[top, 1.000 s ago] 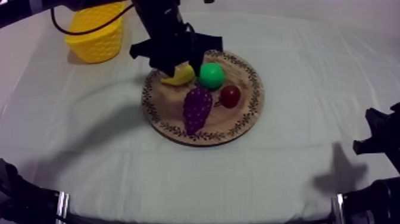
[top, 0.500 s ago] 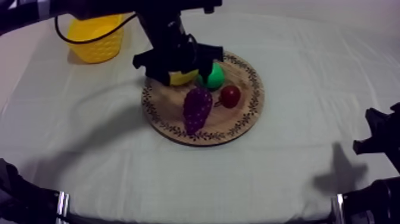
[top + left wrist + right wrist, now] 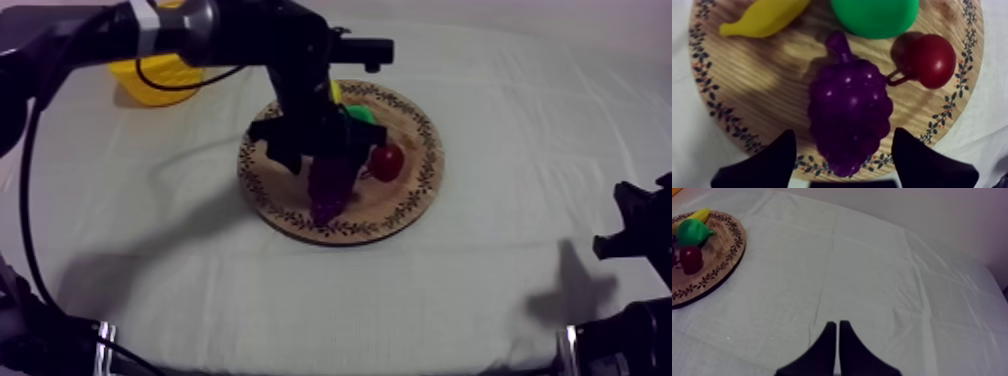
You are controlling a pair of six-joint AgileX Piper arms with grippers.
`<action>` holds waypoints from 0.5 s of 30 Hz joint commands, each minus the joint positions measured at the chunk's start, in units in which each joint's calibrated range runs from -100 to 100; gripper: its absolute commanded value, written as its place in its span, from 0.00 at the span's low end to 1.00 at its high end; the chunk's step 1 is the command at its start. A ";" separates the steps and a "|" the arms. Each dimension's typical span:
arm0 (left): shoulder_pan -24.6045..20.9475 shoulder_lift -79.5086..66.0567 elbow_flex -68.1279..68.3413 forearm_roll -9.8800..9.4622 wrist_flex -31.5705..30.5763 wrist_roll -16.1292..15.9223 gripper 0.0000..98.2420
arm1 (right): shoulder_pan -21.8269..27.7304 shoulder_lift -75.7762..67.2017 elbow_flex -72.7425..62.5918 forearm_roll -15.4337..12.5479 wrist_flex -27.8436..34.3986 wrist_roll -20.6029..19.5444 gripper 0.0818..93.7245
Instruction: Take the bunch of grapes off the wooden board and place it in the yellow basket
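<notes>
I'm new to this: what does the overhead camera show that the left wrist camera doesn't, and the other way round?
From above: the basket beyond the board, to its left, and the left arm reaching over the board. From the wrist: the left end effector open, its fingers either side of the grapes' tip, and more of the banana. Both: board, grapes, pear, small red fruit.

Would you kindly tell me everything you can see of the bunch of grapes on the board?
The bunch of grapes is a glossy, dark purple toy, seemingly plastic, knobbly, with a stem pointing at the pear. It lies flat on the wooden board, its narrow tip at the rim. My open left hand straddles it, one finger each side.
</notes>
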 commanded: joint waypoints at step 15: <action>0.08 7.64 -7.24 0.55 3.46 -1.31 0.70 | 0.01 0.02 -0.01 0.01 -0.01 0.00 0.00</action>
